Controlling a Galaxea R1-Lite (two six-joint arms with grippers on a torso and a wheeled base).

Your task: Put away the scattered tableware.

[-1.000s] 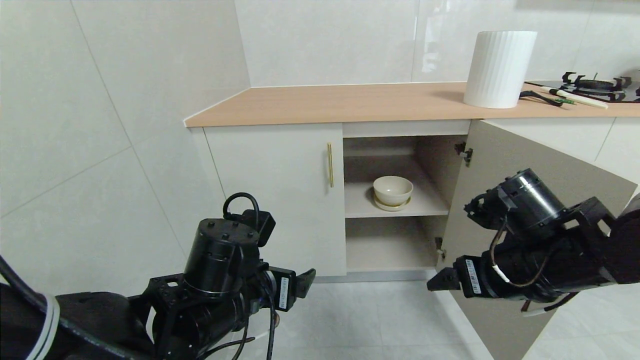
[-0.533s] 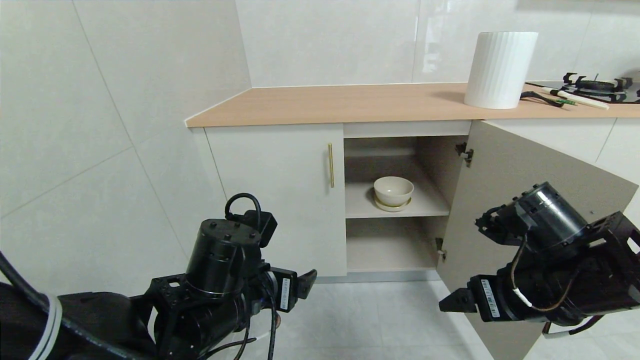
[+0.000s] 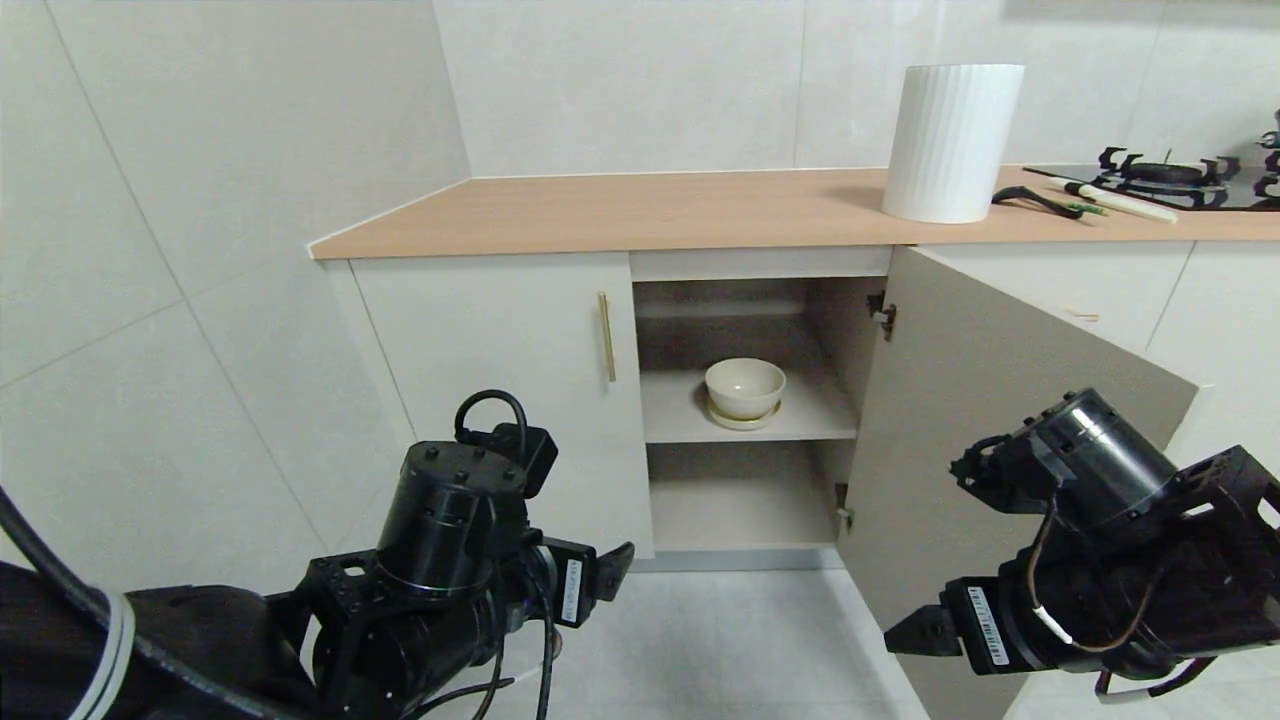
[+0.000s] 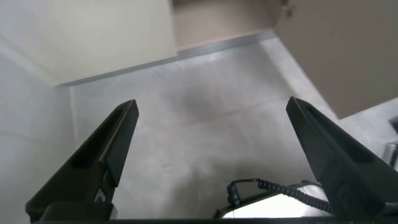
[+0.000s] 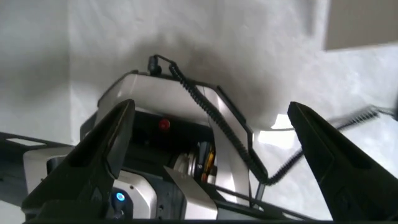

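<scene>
Bowl [image 3: 745, 387] on saucer [image 3: 738, 421] near upper shelf [image 3: 812, 412] front edge. Right end effector [image 5: 211, 106] dropped lower beside open door [image 3: 960, 380], wide, empty; left end effector [image 4: 211, 106] wide, empty. Bowl looks stowed; door-closing probably next.

The right gripper [image 3: 910, 636] has dropped lower and, it seems, drawn back.

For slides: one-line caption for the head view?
Open cabinet with a bowl on a plate on its shelf; left gripper and right gripper, both open, low in front.
</scene>
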